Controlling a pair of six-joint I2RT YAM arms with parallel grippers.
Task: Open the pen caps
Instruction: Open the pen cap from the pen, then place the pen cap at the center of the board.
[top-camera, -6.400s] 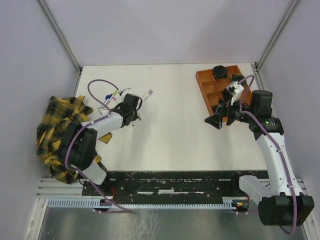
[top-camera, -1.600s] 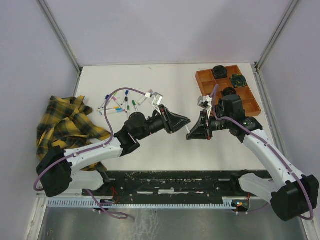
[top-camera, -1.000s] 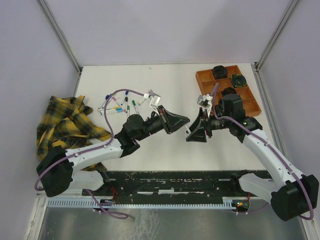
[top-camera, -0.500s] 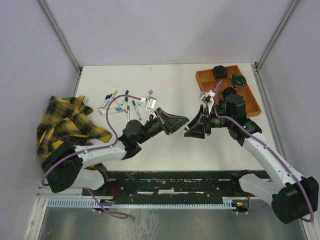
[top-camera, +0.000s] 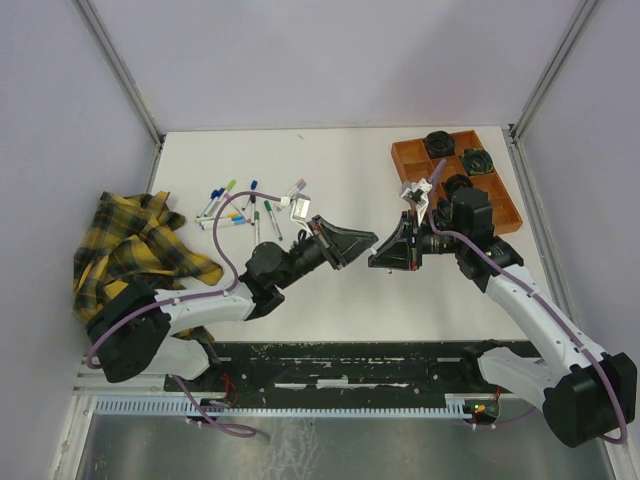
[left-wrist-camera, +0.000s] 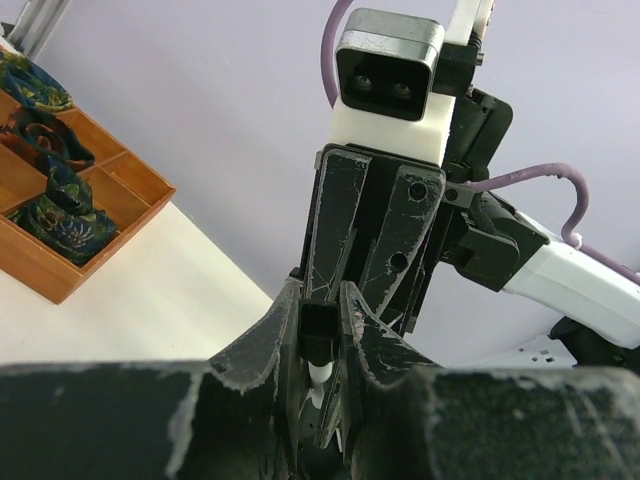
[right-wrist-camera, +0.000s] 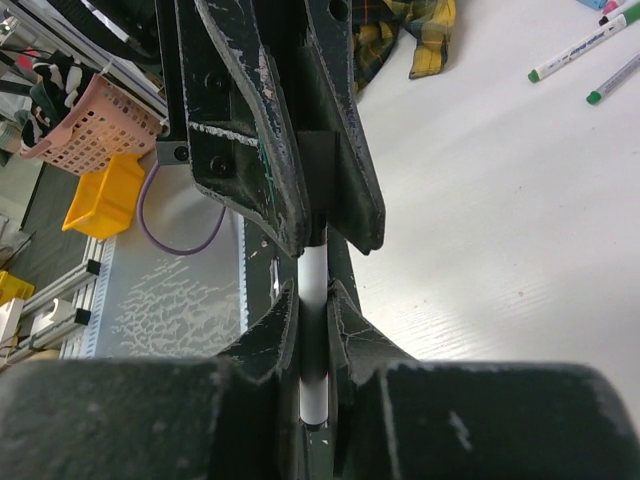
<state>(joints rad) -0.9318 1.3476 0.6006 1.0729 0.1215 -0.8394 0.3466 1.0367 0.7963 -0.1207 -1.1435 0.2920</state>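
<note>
Two arms reach inward, high and nearly level, and meet tip to tip above the middle of the tabletop (top-camera: 330, 300). The left gripper (left-wrist-camera: 320, 300) pinches one pen (right-wrist-camera: 313, 330), whose black end (left-wrist-camera: 318, 325) sits between its fingertips. The right gripper (right-wrist-camera: 313, 290) is narrowed onto the white barrel (a finger against each side). The coloured pen caps (right-wrist-camera: 536, 75) sit on loose pens (top-camera: 245, 215) lying far-left, beyond the left arm. An orange tray (top-camera: 405, 165) sits in the far right corner and a plaid cloth (top-camera: 130, 250) lies at the left edge, both well apart from the grippers.
</note>
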